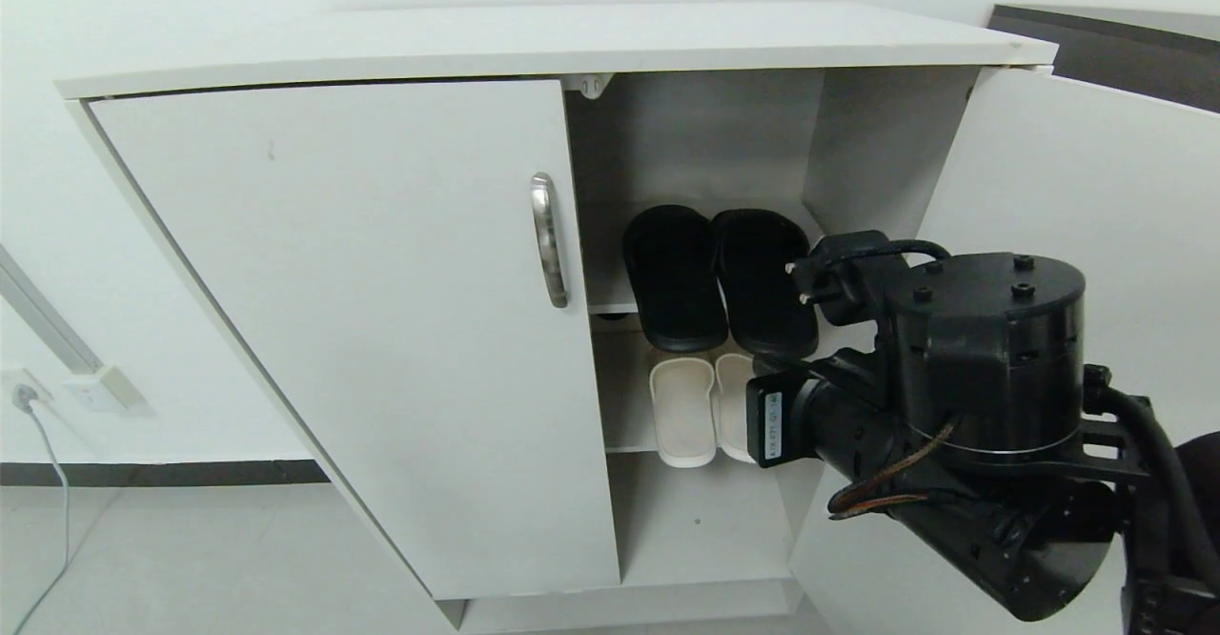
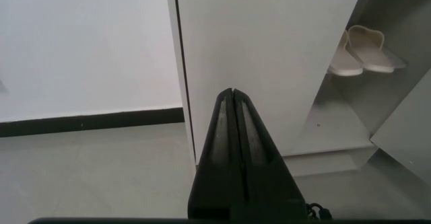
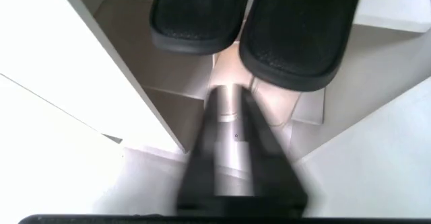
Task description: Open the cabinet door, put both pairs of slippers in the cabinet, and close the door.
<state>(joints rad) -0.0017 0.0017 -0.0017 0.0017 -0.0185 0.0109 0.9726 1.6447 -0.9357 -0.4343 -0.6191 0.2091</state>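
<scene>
The white cabinet (image 1: 572,39) has its right door (image 1: 1077,187) swung open and its left door (image 1: 381,330) closed. A pair of black slippers (image 1: 720,277) lies on the upper shelf. A pair of white slippers (image 1: 684,411) lies on the shelf below. My right gripper (image 3: 232,93) is shut and empty, just in front of the shelves and under the black slippers (image 3: 296,29). My left gripper (image 2: 232,93) is shut and empty, low before the closed left door (image 2: 269,49), with the white slippers (image 2: 363,49) off to one side.
The closed door carries a metal handle (image 1: 548,239). The bottom compartment (image 1: 696,521) holds nothing. A wall socket with a cable (image 1: 24,392) sits at the far left, above grey floor (image 1: 191,559).
</scene>
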